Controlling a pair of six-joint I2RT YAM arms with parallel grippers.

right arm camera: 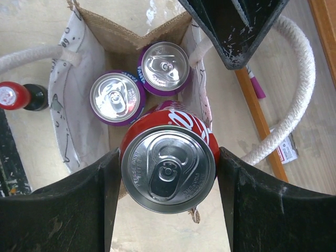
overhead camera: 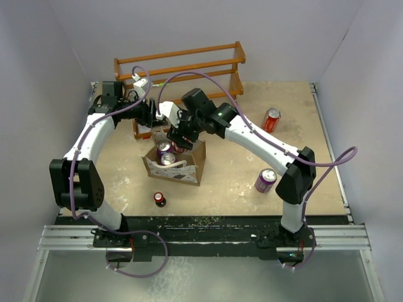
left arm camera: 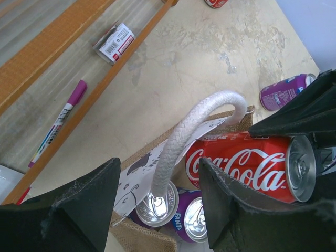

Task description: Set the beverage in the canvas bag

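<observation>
Now canvas bag (right arm camera: 68, 121) holds two purple cans (right arm camera: 116, 98) (upright); right gripper (right arm camera: 168, 176) clamps red can (left arm camera: 241, 163), left gripper (left arm camera: 157, 173) spread.

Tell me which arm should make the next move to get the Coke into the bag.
Right. The right gripper is shut on the Coca-Cola can above the open canvas bag, where two purple cans already stand. The left gripper is open around the rope handle, carrying no drink.

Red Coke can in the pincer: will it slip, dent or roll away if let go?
The red Coke can looks smooth and shiny, so it may slip in the right pincer. Its tab looks unopened, so it is probably full, heavyish and hard to dent. Being round, it would likely roll on its side.
</observation>
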